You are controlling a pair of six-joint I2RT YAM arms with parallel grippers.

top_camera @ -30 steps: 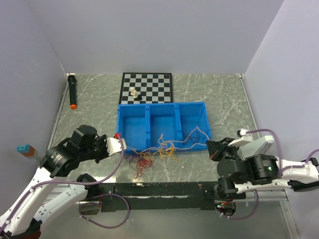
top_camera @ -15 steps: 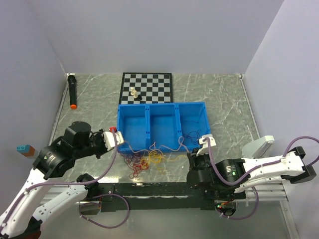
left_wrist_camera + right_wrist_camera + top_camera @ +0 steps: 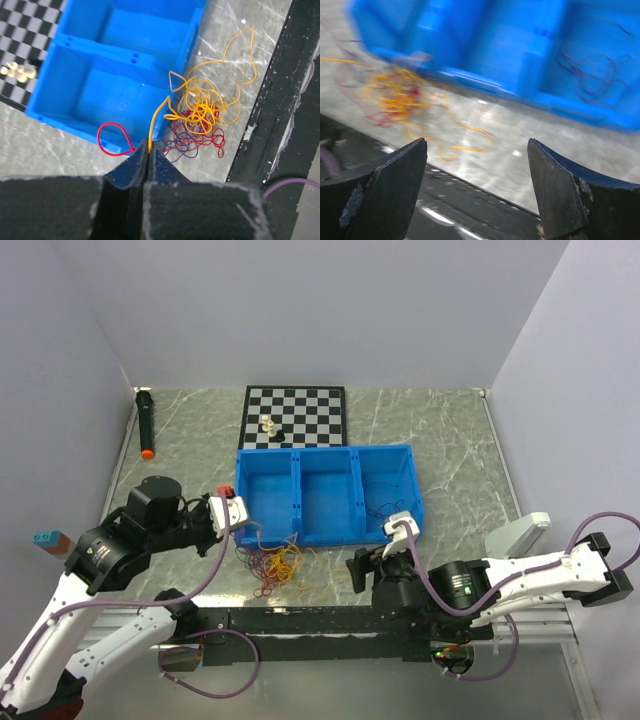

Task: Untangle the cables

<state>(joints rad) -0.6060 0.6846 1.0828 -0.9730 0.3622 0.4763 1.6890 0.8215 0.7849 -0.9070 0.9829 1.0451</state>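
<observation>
The cables (image 3: 276, 562) lie as a loose bunch of yellow, red and purple strands on the table, in front of the blue bin's (image 3: 330, 537) left end. My left gripper (image 3: 238, 512) hovers by the bin's front left corner. In the left wrist view it (image 3: 149, 146) is shut on a yellow strand and a red loop that lead to the bunch (image 3: 205, 107). My right gripper (image 3: 363, 568) stands open in front of the bin's right part. Nothing is between its fingers (image 3: 476, 145), and the cables (image 3: 395, 97) lie blurred to their left. A few dark strands (image 3: 590, 80) rest in the bin's right compartment.
A chessboard (image 3: 295, 415) with three chess pieces (image 3: 270, 425) lies behind the bin. A black marker with an orange tip (image 3: 146, 425) lies at the far left. The black rail (image 3: 300, 620) runs along the near edge. A small blue-and-brown block (image 3: 48, 539) sits beyond the table's left side.
My right gripper has opened, let go of its strand and swung left along the bin's front. The stretched-out strands have fallen back into a bunch at the left. The left gripper stays shut.
</observation>
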